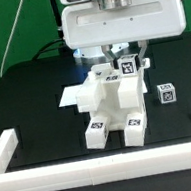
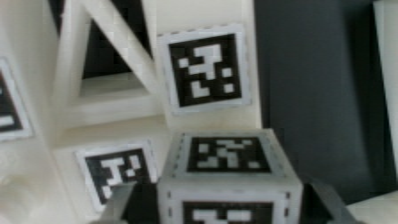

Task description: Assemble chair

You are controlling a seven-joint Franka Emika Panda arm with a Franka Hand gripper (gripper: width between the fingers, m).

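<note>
On the table (image 1: 24, 106), in the exterior view, we find the chair (image 1: 111, 106) partly built and standing near the middle. It is made of chunky matte white pieces. Two short feet face the camera, each with a black-and-white square tag on its top, and a blocky stack rises behind them. At the top of the stack, on the exterior view's right, sits a tagged block (image 1: 129, 67). The gripper (image 1: 127, 56) hangs directly over it, under the arm's broad white housing (image 1: 120, 18). The fingers touch it. A loose block (image 1: 166, 92), also tagged, lies on the table apart from the chair, toward the exterior view's right.

We record the surface as flat and black. Long white rails (image 1: 12, 149) border it at both sides and along the front. A green curtain (image 1: 10, 27) hangs behind.

From the wrist view, we see the block (image 2: 222, 165) at close range, with tags on two of its faces. Dark fingers (image 2: 121, 205) lie against its two opposite sides, so the gripper (image 2: 228, 208) is pinching the block. Beyond it are more white pieces of the chair (image 2: 116, 100): slanted bars and a slab bearing a large tag. The picture is blurred. A dark strip of table (image 2: 320, 60) shows beside them.
</note>
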